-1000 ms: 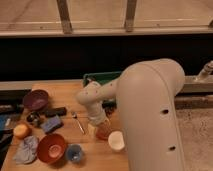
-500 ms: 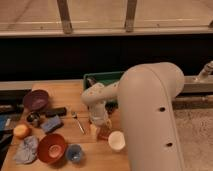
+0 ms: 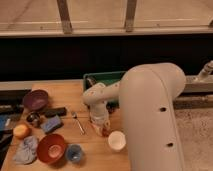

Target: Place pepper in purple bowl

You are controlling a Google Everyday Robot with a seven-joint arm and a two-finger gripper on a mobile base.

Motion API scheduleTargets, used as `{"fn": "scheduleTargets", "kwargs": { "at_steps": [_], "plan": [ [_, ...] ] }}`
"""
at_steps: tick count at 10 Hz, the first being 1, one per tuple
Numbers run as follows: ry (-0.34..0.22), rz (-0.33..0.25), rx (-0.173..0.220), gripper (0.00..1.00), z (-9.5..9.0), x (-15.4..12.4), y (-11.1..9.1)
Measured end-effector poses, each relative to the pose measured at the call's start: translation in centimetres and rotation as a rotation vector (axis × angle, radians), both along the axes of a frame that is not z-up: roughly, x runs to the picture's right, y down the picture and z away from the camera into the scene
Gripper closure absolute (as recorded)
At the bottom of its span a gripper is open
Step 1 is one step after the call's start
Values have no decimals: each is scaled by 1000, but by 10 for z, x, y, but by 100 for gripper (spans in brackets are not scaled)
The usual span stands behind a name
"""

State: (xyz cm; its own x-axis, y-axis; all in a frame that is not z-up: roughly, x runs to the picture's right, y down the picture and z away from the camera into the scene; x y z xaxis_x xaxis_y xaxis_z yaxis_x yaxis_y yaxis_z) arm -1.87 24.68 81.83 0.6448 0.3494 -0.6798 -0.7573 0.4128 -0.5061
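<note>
Basically, the gripper point(image 3: 102, 128) points down at the table point(image 3: 95, 152), near its middle and just left of the white cup point(image 3: 116, 141). Its fingers are closed, and a red-orange sliver at their tips looks like the pepper point(image 3: 105, 131), so this reads as a grasp just made, with the pepper low at the table surface. The purple bowl point(image 3: 36, 99) sits well apart at the table's far-left corner, with nothing in it.

To do this step well, the arm should lift straight up first, high enough to pass over the fork point(image 3: 77, 122) and the dark blocks between here and the bowl. It should then travel left and back, stop over the bowl's centre and release low. The red-orange bowl point(image 3: 51, 147) and blue cup point(image 3: 74, 153) at the front left are the wrong targets.

The big white arm point(image 3: 150, 120) blocks the table's right side. The fingertips and pepper merge together, so how firm the grip is stays unclear.
</note>
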Motion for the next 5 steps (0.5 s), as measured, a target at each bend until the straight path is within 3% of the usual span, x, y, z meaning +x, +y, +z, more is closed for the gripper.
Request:
{"fn": "scheduleTargets", "kwargs": {
  "at_steps": [2,5],
  "plan": [
    [-11,-4,10,100,-3,-3,-3],
    [-99,62,80,100,-25,-9,-33]
  ]
}}
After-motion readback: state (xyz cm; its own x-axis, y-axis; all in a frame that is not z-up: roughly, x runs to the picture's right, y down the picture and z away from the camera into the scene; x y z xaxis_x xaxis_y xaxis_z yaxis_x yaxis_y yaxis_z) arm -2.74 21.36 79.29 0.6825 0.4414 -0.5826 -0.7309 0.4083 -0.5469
